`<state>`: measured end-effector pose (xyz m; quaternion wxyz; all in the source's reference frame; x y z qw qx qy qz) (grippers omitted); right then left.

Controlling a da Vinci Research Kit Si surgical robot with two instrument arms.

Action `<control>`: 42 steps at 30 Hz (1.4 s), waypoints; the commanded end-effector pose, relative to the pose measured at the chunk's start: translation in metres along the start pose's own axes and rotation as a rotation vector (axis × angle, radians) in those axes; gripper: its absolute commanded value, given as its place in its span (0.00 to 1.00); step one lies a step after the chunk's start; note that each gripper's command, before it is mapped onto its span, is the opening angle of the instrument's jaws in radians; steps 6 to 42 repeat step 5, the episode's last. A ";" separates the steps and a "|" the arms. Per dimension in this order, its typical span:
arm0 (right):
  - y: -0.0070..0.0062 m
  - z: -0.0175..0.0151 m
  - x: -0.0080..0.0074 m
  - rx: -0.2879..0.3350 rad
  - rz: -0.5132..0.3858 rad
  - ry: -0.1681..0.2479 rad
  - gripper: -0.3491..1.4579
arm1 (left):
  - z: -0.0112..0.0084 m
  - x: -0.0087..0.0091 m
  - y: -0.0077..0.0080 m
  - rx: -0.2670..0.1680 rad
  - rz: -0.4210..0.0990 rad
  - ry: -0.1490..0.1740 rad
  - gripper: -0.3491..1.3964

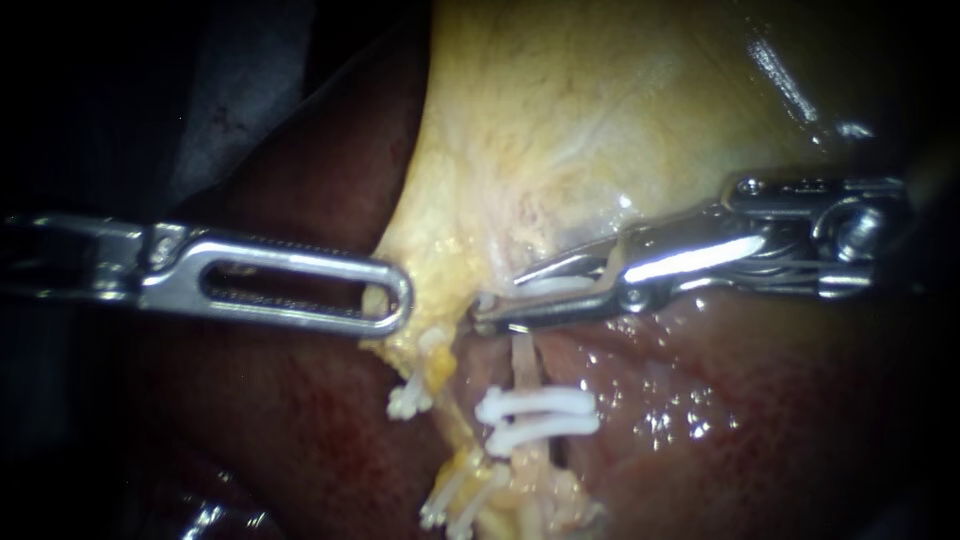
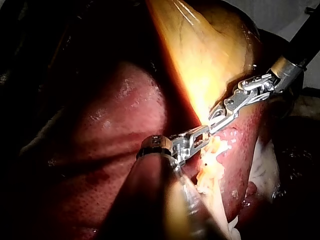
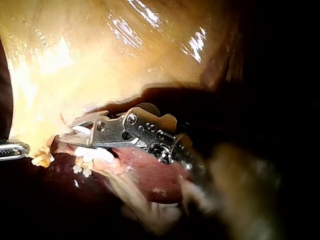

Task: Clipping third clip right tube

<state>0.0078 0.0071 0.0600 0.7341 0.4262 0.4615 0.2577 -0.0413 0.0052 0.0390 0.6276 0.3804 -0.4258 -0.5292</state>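
**A:** Status of the right instrument (image 1: 497, 302)?

**B:** Its jaws stand apart. A white loaded clip (image 1: 550, 285) sits between them, touching both, and is not yet closed.

**A:** Location of the right tube (image 1: 522, 362)?

**B:** Directly beneath the jaw tips. It runs from the lower jaw to the two placed clips (image 1: 535, 415), which lie side by side across it. I cannot tell whether the tube is already inside the loaded clip, because the lower jaw covers that stretch.

**A:** And the left instrument (image 1: 385, 300)?

**B:** Its jaws are clamped on the edge of the gallbladder (image 1: 560, 120), just beside the right jaw tips. It draws the tissue toward its own side.

**A:** Procedure for a sound closure?

**B:** In my judgement, four steps:
1. Confirm that the tube's full width lies between the clip's legs, with both leg tips showing past it.
2. Seat the clip square across the tube, on the bare stretch between the jaws and the placed clips, and clear of those clips.
3. Keep the yellow tissue, and the liver (image 1: 700, 400) under the jaws, out of the bite.
4. Hold the left traction steady, then close in one motion.
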 end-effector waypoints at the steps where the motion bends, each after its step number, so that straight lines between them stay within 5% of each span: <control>1: 0.0000 0.0001 0.0000 0.001 0.010 0.001 0.00 | 0.0000 0.0000 0.0000 0.000 0.000 0.000 0.00; 42: -0.0001 0.0001 -0.0002 0.002 0.009 0.000 0.00 | 0.0000 0.0000 0.0000 0.000 0.000 0.000 0.00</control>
